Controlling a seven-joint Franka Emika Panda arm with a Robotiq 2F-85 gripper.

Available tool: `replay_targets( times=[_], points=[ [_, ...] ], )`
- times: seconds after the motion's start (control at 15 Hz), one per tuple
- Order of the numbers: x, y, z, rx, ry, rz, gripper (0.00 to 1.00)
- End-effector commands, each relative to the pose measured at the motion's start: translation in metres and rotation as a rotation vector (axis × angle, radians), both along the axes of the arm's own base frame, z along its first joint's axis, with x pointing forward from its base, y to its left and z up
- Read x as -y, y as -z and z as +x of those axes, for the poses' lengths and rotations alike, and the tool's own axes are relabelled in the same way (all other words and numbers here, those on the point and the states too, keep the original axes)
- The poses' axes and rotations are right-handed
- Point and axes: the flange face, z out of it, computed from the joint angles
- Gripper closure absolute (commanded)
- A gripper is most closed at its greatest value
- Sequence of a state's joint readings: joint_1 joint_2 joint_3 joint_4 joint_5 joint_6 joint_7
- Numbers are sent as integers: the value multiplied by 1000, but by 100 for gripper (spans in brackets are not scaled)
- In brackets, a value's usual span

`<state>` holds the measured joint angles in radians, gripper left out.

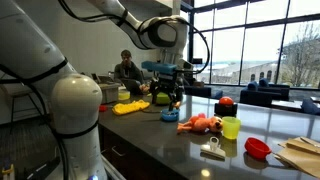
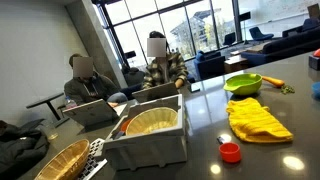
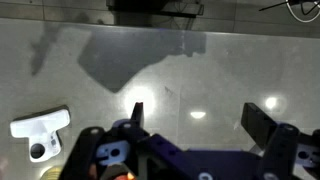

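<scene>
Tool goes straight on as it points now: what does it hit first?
Likely the bare dark countertop: the wrist view shows nothing between the fingers of the open tool. The white plastic piece lies off to one side, clear of that line. Depth unclear.

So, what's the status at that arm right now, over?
Copy: gripper open, empty, over the counter. To one side the white clip lies flat, untouched. Nothing between them.
</scene>
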<state>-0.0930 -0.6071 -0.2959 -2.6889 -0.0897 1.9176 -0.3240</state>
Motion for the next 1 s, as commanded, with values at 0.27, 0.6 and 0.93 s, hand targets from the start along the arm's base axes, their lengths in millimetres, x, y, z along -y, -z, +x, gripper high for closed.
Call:
replay_targets(
  times=[0.27,0.6,0.93],
  points=[
    [-35,-51,21,111,-59,-79,0],
    [-142,-127,33,261,-320,-217,0],
    [-187,-152,33,355,-434,-253,0]
  ],
)
